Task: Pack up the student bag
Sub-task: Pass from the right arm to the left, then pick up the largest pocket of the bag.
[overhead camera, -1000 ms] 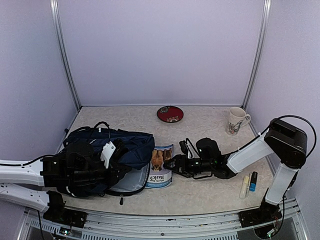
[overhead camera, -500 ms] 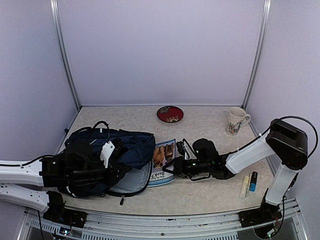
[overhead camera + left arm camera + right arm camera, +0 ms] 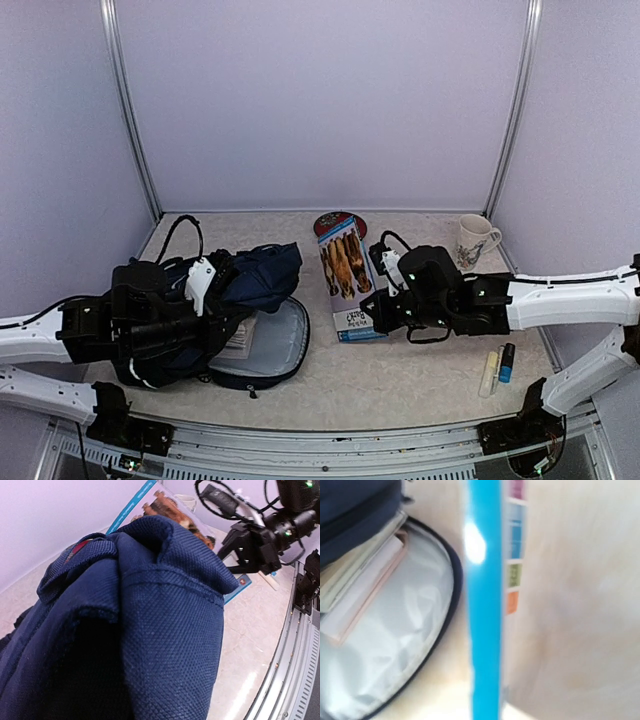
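right gripper (image 3: 384, 304) pinches glossy book (image 3: 347, 268) | left gripper (image 3: 214, 292) unclear (woven student bag (image 3: 165, 630) covers)

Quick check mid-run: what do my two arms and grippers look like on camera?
The left arm and right arm: white links, bulky black wrist housings. The right gripper has looped black cables and small green lights; the left gripper shows a white part.

You're in a lab booth: plain lilac walls (image 3: 320, 100) round the table (image 3: 420, 390), 2 metal posts (image 3: 130, 110) at its back corners, rail (image 3: 350, 442) along its front.
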You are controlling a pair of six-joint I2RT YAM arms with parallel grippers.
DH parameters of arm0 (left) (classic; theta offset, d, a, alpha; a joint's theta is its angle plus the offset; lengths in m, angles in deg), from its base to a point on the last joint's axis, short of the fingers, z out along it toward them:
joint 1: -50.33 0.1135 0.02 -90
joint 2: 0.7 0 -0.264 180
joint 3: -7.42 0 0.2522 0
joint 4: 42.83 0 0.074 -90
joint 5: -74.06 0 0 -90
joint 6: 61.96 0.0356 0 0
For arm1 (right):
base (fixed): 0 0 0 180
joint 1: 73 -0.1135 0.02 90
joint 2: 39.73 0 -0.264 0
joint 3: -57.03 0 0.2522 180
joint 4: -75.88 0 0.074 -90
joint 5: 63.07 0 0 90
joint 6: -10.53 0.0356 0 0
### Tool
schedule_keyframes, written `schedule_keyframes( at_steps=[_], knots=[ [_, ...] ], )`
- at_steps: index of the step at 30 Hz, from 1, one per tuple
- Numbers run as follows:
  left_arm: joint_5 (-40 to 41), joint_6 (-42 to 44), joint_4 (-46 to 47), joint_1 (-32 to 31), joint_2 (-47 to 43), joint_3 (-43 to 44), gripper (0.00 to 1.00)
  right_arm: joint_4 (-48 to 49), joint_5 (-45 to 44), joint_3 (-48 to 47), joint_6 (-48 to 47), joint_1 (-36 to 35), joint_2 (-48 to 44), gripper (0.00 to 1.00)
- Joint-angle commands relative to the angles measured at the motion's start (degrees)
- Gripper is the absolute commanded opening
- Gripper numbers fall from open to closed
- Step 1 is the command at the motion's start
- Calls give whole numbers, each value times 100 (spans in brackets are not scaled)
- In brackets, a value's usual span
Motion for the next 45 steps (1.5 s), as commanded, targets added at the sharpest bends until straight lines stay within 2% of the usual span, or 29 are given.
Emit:
schedule_keyframes(
  at_steps=[1,6,16,23,27,31,36,40,45],
  knots=[
    [90,679,516,-110,1,1118,0,-1744,-2522,-436,-2396,-818,-483,0],
    [185,906,359,-107,259,1661,0,-1693,-3426,-395,-4169,-1828,-686,0],
    [90,1015,301,-123,513,2118,0,-1241,-3900,-461,-5670,-2565,-804,0],
    [-416,1073,519,-159,901,2356,0,78,-3464,109,-6981,-2572,-1407,0],
    [-524,996,656,-173,1008,2403,0,998,-3140,676,-7599,-2554,-2076,0],
    [-358,838,751,-173,1120,2414,0,1726,-2440,1342,-7852,-2360,-2811,0],
    [-88,725,1094,-163,1300,2384,0,2155,-1324,1855,-7522,-1602,-3702,0],
    [-91,536,1123,-164,1445,2437,0,2235,-532,2095,-7088,-1167,-3908,0],
    [84,413,1211,-159,1597,2451,0,2234,-88,2222,-6804,-883,-3839,0]
  ],
)
